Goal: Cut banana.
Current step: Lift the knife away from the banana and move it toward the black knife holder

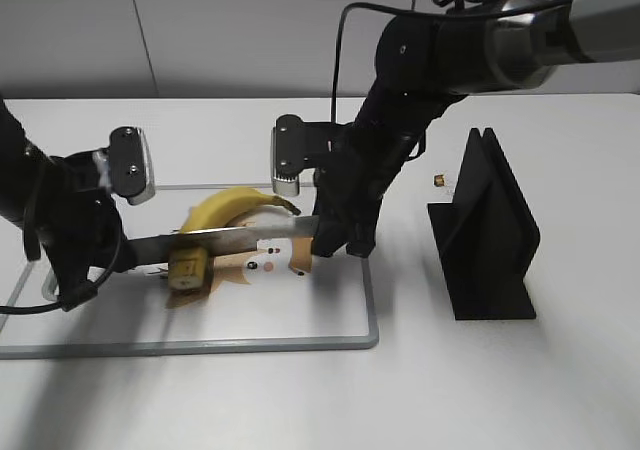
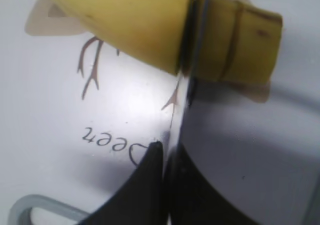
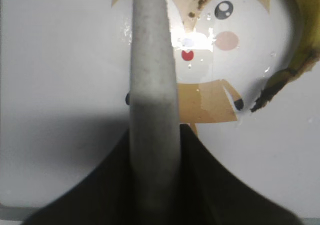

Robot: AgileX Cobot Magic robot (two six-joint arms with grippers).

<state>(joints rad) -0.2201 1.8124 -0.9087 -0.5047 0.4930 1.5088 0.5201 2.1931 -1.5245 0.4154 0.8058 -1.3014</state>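
Note:
The yellow banana [image 1: 232, 208] lies on the white cutting board [image 1: 300, 342], stem tip toward the right. A long knife [image 1: 240, 238] lies across its blunt end [image 1: 188, 267]. My right gripper [image 1: 322, 238] is shut on the grey knife handle [image 3: 152, 85]. My left gripper [image 1: 128, 252] is shut on the far end of the blade [image 2: 192, 85]. In the left wrist view the blade stands edge-on in a gap between the banana body [image 2: 130, 25] and the end piece [image 2: 240, 40]. The left jaws [image 2: 162, 152] pinch the blade. The stem tip [image 3: 280, 80] shows beside the right jaws [image 3: 154, 135].
A cartoon deer print [image 1: 265, 260] covers the board under the banana. A black knife stand [image 1: 488, 232] stands to the right of the board. A small brown object [image 1: 440, 181] lies on the table behind the stand.

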